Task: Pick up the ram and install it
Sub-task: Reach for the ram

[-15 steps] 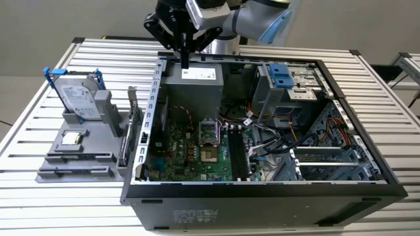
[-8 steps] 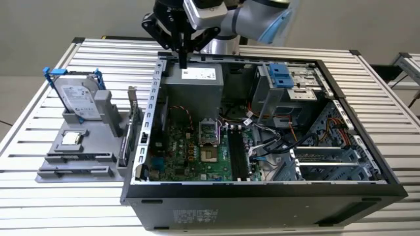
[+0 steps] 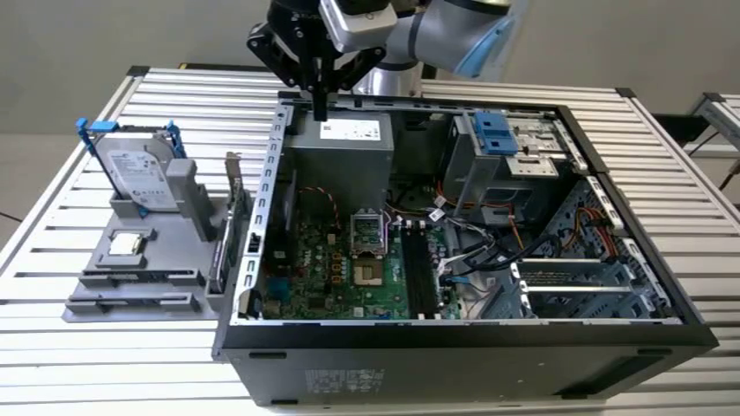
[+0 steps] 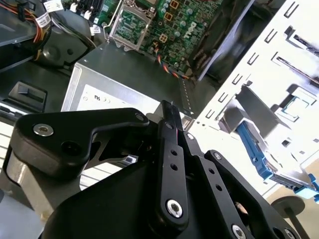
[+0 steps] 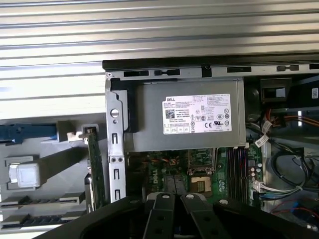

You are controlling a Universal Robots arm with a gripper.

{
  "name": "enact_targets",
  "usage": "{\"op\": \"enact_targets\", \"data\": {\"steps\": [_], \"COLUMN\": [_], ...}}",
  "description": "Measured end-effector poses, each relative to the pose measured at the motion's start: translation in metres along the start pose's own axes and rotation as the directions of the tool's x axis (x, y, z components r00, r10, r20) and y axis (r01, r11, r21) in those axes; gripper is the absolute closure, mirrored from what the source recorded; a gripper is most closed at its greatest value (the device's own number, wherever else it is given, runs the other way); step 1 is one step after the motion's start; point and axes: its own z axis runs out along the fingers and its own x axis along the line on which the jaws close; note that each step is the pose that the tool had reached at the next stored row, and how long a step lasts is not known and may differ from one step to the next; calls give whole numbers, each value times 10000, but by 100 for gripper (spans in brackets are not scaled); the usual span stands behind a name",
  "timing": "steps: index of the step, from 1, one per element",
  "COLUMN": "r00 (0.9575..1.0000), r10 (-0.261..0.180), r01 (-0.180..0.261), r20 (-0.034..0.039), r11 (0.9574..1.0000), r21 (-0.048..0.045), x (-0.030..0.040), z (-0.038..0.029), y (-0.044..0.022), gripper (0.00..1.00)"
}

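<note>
Ram (image 3: 137, 280): lying in the gray fixture (image 3: 151, 260) beside the case (image 3: 486, 364), long axis crosswise to its wall. I am hovering the gripper (image 3: 319, 114), clenched empty, over the case's far rim, well apart.

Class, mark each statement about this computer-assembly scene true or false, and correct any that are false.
1. The black claw hangs above the open black computer case, near its grey metal power supply box. True.
2. The claw is holding a long circuit-board stick. False: it is shut, with nothing in it.
3. The silver hard drive with blue rails stands in the grey plastic holder beside the case. True.
4. The small square silver processor chip sits in the motherboard's socket. False: it lies on the holder, outside the case.
</note>
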Motion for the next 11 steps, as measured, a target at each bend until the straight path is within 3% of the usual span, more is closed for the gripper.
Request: {"op": "enact_targets", "data": {"steps": [11], "r00": [10000], "r10": [0], "r01": [0], "r20": [0], "r11": [10000], "r21": [0], "x": [21], "z": [-1], "y": [-1], "gripper": [100]}}
